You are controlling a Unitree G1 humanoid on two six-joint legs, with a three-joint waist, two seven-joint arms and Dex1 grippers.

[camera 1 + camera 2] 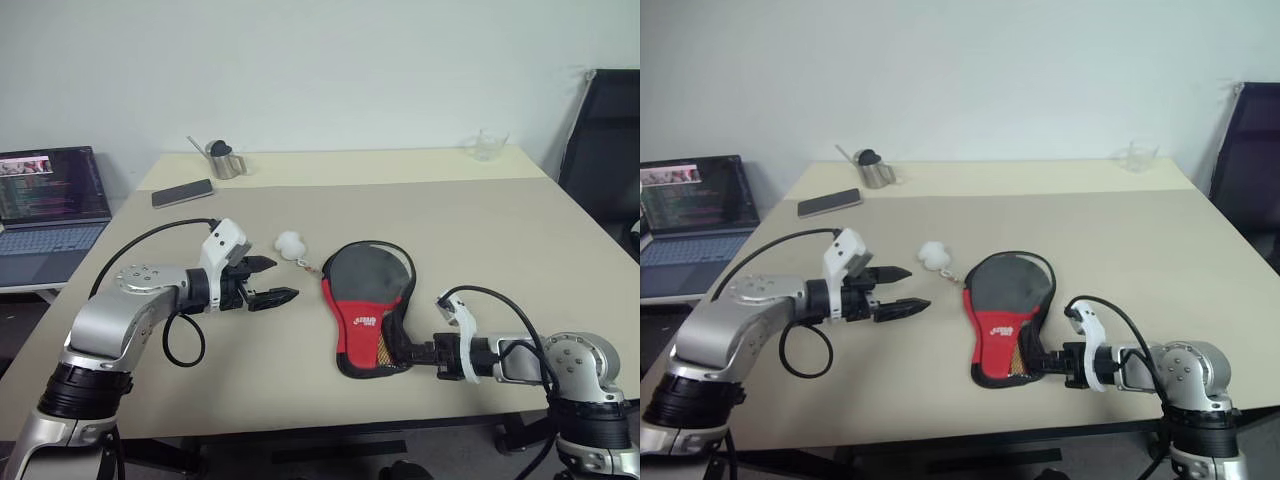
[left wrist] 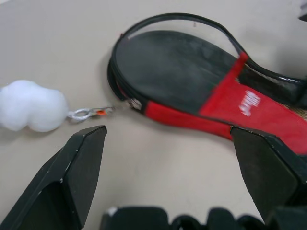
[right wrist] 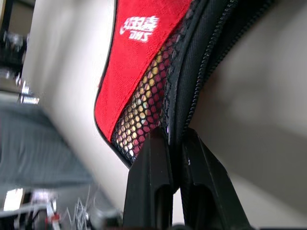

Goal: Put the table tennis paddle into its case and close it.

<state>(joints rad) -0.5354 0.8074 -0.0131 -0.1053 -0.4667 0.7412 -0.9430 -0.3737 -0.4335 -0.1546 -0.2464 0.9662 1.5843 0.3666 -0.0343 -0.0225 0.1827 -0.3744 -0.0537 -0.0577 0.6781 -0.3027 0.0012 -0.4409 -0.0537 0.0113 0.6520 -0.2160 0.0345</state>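
Note:
The case [image 1: 366,312], a black pouch with a red panel and a mesh pocket [image 3: 144,115], lies flat on the beige table [image 1: 500,240]. Its zipper edge [image 2: 192,19] arcs open around the round end. The zipper pull's white pom-pom [image 1: 290,243] rests just to the left. My right gripper [image 1: 405,352] is shut, pinching the black zipper edge [image 3: 192,72] at the case's narrow end. My left gripper [image 1: 270,281] hovers open to the left of the case, its fingers [image 2: 81,163] spread, with the pom-pom chain beyond them. The paddle is hidden; only yellow and red glints show through the mesh.
A laptop [image 1: 50,200] sits on a side desk to the left. A phone [image 1: 182,193] and a metal cup [image 1: 225,160] stand at the far left of the table, and a clear glass [image 1: 487,145] at the far right. A black chair [image 1: 605,150] stands beyond the right edge.

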